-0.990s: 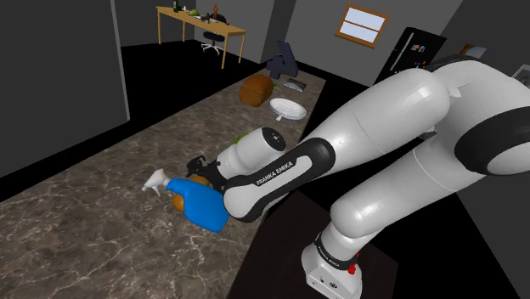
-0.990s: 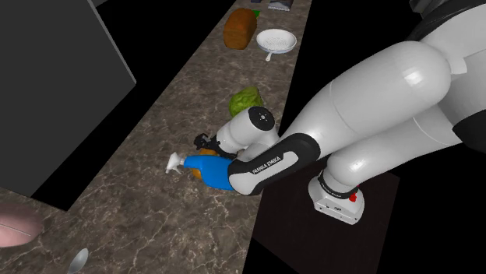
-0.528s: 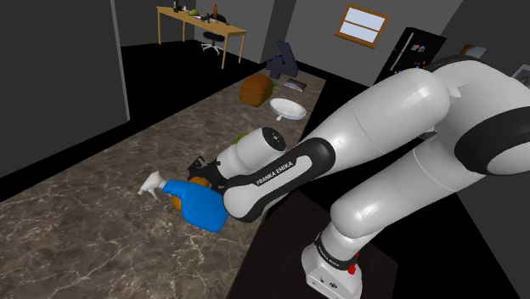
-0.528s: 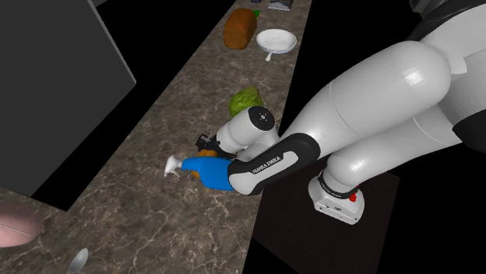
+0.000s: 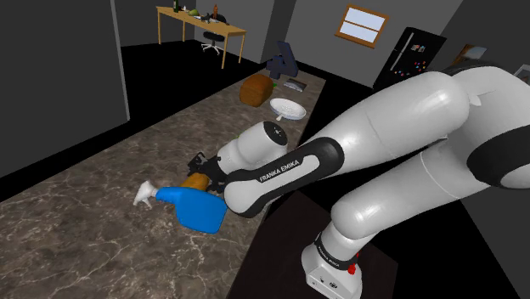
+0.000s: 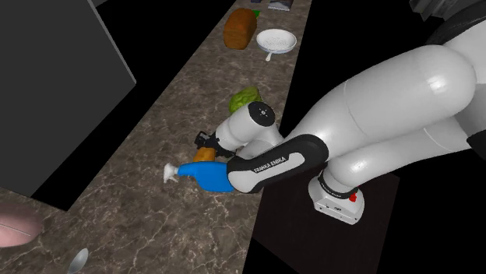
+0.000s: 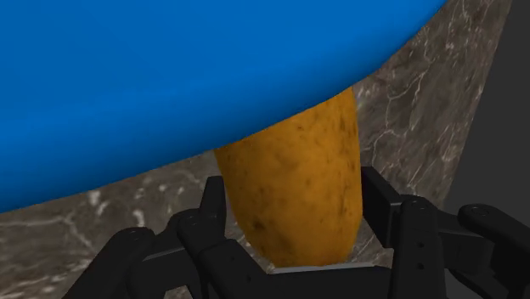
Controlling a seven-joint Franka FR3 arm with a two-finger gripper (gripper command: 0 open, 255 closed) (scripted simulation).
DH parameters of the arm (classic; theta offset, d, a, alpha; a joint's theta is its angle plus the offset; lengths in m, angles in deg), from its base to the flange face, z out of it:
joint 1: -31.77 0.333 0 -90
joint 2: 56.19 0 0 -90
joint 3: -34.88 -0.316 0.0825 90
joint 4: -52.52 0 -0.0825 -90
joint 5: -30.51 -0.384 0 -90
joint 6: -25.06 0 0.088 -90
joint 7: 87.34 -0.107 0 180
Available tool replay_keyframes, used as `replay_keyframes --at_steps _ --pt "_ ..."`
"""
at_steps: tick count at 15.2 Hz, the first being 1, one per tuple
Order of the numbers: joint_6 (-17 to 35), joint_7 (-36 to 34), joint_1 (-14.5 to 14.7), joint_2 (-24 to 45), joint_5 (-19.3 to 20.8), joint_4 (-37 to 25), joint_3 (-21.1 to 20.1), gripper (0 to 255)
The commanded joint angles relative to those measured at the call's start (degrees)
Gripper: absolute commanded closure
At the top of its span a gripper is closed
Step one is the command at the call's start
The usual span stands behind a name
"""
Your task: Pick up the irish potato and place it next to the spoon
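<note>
The potato (image 7: pixel 297 170) is clasped by the gripper (image 7: pixel 293 204) just beside the blue bottle (image 5: pixel 200 210) on the counter (image 5: pixel 102 229); the grasp is judged done, the carry to the spoon (image 6: pixel 79 258), well apart from the bottle, not yet made.

Blue spray btl (image 5: pixel 199 211) shoved twd shoulder view's lower left; nozzle now lower on counter (image 5: pixel 93 229) & further from gripper (image 7: pixel 293 204). Same slide down-left in 2nd ext. view. Potato (image 5: pixel 197 180) now clear of btl's upper edge, betw. btl & gripper; orange patch no longer peeking out under btl's near side. Arm (image 5: pixel 399 127): big upper link tipped lower & more level, reaching further to shoulder view's right; wrist joint up a touch.
</note>
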Motion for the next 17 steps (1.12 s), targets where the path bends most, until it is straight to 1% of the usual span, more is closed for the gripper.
replay_keyframes --at_steps 1,8,17 --pt "-2.8 0.2 1.2 -2.6 -0.5 -0.1 1.5 255" --pt "-12.5 -0.6 2.5 -11.2 0.2 -1.4 5.0 255" --pt "-23.2 -2.2 2.6 -19.3 2.9 -4.0 9.0 255"
